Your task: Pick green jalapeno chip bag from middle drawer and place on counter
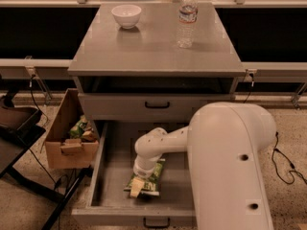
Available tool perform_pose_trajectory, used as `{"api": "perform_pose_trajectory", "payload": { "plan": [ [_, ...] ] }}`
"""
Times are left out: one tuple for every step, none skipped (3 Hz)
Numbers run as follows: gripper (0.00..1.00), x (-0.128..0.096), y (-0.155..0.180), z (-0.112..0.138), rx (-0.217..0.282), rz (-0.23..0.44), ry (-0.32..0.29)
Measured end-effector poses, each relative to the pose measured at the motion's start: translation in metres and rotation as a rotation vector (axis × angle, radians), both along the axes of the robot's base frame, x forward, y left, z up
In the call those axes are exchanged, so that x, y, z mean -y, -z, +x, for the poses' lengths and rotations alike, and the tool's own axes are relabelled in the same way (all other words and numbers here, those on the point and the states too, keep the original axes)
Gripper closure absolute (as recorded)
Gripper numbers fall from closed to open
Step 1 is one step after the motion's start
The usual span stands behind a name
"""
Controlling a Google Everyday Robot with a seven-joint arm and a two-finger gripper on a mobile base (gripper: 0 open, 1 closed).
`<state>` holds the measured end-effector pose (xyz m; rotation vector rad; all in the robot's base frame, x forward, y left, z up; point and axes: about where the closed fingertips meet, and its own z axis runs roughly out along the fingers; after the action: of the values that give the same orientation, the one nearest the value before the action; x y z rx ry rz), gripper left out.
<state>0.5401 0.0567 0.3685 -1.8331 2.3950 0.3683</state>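
The green jalapeno chip bag [154,180] lies flat on the floor of the open middle drawer [113,174], near its front. My white arm reaches down into the drawer from the right. My gripper [137,186] hangs from the wrist right over the bag's front left end, touching or nearly touching it. The arm's big white housing hides the drawer's right edge. The grey counter [148,44] on top of the cabinet lies above and behind.
A white bowl [126,16] and a clear water bottle [186,19] stand at the back of the counter. A shut shallow drawer front with black handle [157,105] sits above. A cardboard box [67,133] with small packets stands left of the drawer. A dark stand is at the far left.
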Motion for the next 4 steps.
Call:
{"api": "perform_pose_trajectory", "payload": {
  "plan": [
    [0.43, -0.0006, 0.0064, -0.0027, -0.01, 0.0, -0.001],
    [0.66, -0.0006, 0.0064, -0.0027, -0.01, 0.0, -0.001],
    [0.95, -0.0006, 0.0038, -0.0027, -0.01, 0.0, -0.001],
    [1.0, -0.0005, -0.0004, -0.0027, -0.01, 0.0, -0.001]
  ]
}}
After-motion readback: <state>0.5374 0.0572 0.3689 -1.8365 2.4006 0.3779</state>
